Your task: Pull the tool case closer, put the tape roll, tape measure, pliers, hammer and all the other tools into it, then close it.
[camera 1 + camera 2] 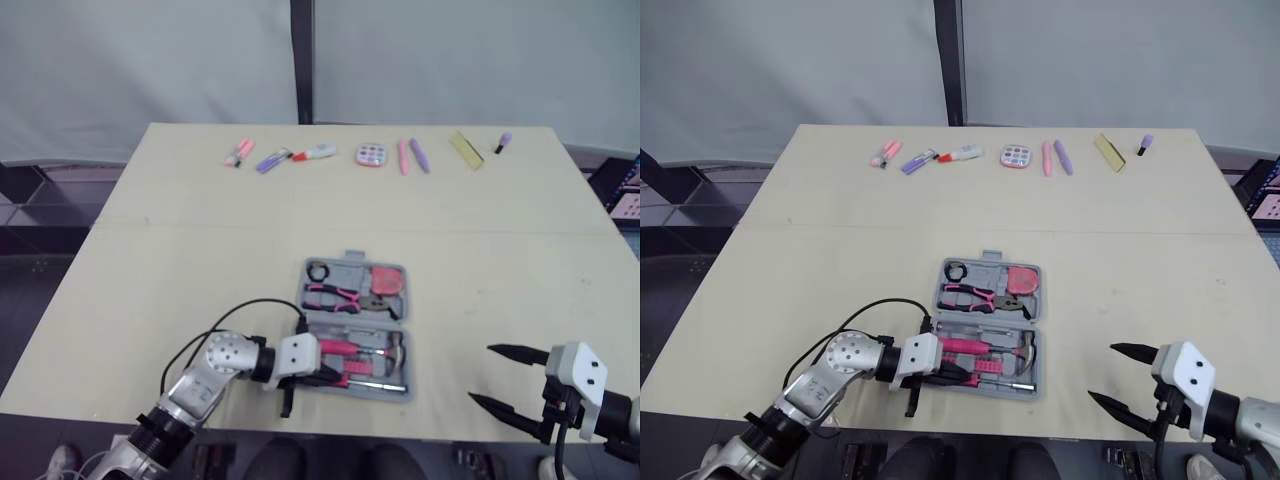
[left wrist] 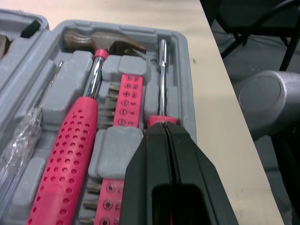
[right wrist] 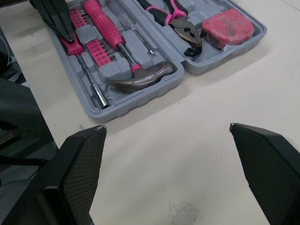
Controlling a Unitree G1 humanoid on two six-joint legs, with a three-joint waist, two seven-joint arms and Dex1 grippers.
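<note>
We see the grey tool case (image 1: 345, 268) open flat at lower centre, holding the black tape roll (image 1: 318, 271), pink tape measure (image 1: 385, 280), pliers (image 1: 335, 296), hammer (image 1: 345, 348) and driver (image 3: 91, 82).

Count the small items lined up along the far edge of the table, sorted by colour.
Pink items: 3
Purple items: 3
White-and-red item: 1
Yellow item: 1
Total: 8
</note>
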